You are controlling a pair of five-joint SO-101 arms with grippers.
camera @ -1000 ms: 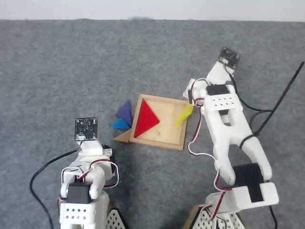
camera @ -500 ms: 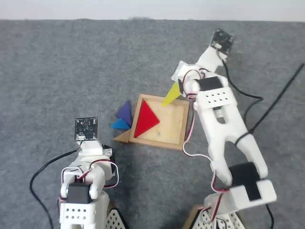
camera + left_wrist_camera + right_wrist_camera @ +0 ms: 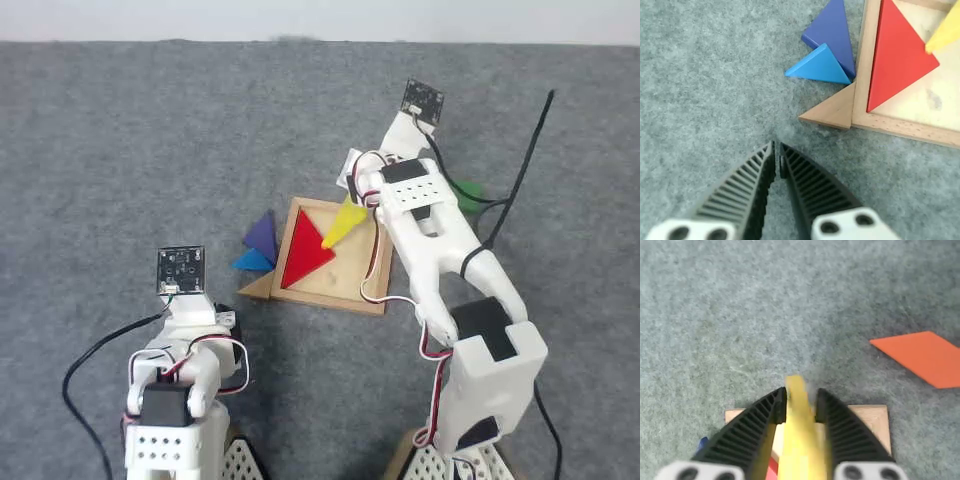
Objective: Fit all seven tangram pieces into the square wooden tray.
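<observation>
The square wooden tray (image 3: 332,300) lies mid-table with a red triangle (image 3: 303,250) in its left half. My right gripper (image 3: 800,399) is opening around a yellow piece (image 3: 343,222), tilted over the tray's far edge (image 3: 867,415). Against the tray's left side lie a dark blue triangle (image 3: 262,232), a light blue triangle (image 3: 252,260) and a wooden triangle (image 3: 258,287). My left gripper (image 3: 777,150) is shut and holds nothing, on the cloth short of the wooden triangle (image 3: 832,111). An orange parallelogram (image 3: 922,357) lies beyond the tray.
A green piece (image 3: 468,192) peeks out from behind the right arm, to the tray's right. Grey cloth covers the whole table. The left arm (image 3: 180,350) stands at the near left, and a black cable (image 3: 520,180) runs along the right arm.
The right arm has swung left with the yellow piece, from the tray's right rim to above its far edge. The left arm has kept still.
</observation>
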